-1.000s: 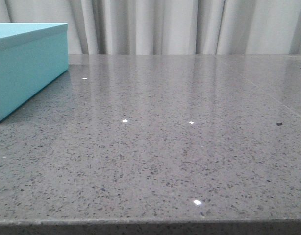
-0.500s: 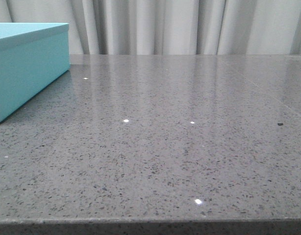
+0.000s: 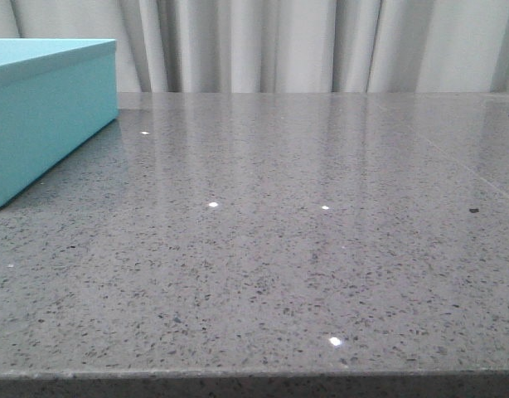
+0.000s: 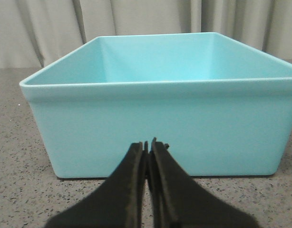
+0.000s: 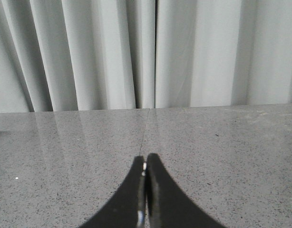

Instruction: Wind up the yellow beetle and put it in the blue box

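**Nothing moves, and the toy car is nowhere in sight**

Practically nothing has changed across the last second: in the front view the blue box point(image 3: 47, 116) keeps its place at the far left corner of the gray speckled counter point(image 3: 304, 249), shifting only a hair in the picture, and no arm enters that view at any point. That stillness suggests the work has not really begun.

Seen from the left wrist, the left hand point(image 4: 148, 145) sits low, just in front of the near wall of the box, its two black fingers pressed together with nothing between them. The box is open at the top, and what shows of its inside looks bare, though the floor is hidden behind the near wall.

To the right of the box, the right hand point(image 5: 145, 164) is likewise closed and empty, pointing over bare counter toward the pale curtain point(image 5: 136, 52) behind.

The yellow beetle does not appear in any view, so where it lies cannot be told. As a judgement, both steps are still ahead: the car must first be found and wound before it goes into the box.
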You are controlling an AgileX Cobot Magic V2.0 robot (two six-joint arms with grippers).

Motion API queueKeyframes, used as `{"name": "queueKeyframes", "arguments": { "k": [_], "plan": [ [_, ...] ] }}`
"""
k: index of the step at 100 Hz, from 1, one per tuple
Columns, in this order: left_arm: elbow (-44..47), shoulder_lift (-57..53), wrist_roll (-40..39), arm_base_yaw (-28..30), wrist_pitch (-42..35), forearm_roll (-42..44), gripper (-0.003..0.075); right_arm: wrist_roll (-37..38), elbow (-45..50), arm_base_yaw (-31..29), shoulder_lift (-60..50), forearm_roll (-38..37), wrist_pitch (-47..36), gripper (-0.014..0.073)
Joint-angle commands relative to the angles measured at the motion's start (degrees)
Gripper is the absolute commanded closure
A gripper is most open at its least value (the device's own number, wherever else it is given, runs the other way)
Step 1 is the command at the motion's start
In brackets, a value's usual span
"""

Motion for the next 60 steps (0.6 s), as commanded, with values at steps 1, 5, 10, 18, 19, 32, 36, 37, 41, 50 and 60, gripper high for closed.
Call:
{"name": "queueKeyframes", "arguments": {
  "k": [1, 5, 10, 18, 19, 32, 36, 37, 41, 50, 60],
  "plan": [
    [1.25, -1.97, -0.60, 0.06, -4.17, -0.44, 0.0739, -0.43, -1.43, 0.07, 0.55, -0.61, -4.63, 0.0661],
    [1.25, -1.97, -0.60, 0.06, -4.17, -0.44, 0.0739, -0.79, -1.43, 0.07, 0.55, -1.65, -4.68, 0.0661],
    [1.25, -1.97, -0.60, 0.06, -4.17, -0.44, 0.0739, -0.79, -1.43, -0.04, 0.55, -3.04, -4.87, 0.0661],
    [1.25, -1.97, -0.60, 0.06, -4.17, -0.44, 0.0739, -0.79, -1.43, -0.03, 0.55, -3.18, -4.76, 0.0661],
    [1.25, -1.97, -0.60, 0.06, -4.17, -0.44, 0.0739, -0.79, -1.43, -0.03, 0.55, -3.18, -4.76, 0.0661],
    [1.25, -1.97, -0.60, 0.06, -4.17, -0.44, 0.0739, -0.79, -1.43, -0.03, 0.55, -3.18, -4.76, 0.0661],
    [1.25, -1.97, -0.60, 0.06, -4.17, -0.44, 0.0739, -0.79, -1.43, -0.03, 0.55, -3.18, -4.76, 0.0661],
    [1.25, -1.97, -0.60, 0.06, -4.17, -0.44, 0.0739, -0.79, -1.43, -0.03, 0.55, -3.18, -4.76, 0.0661],
    [1.25, -1.97, -0.60, 0.06, -4.17, -0.44, 0.0739, -0.79, -1.21, -0.03, 0.55, -3.38, -4.92, 0.0661],
    [1.25, -1.97, -0.60, 0.06, -4.17, -0.44, 0.0739, -0.79, -0.11, -0.47, 0.07, -5.62, -5.04, 0.0661],
    [1.25, -1.97, -0.60, 0.06, -4.17, -0.44, 0.0739, -0.79, 1.85, -1.80, -1.02, -7.37, -4.99, 0.0661]
  ]
}}
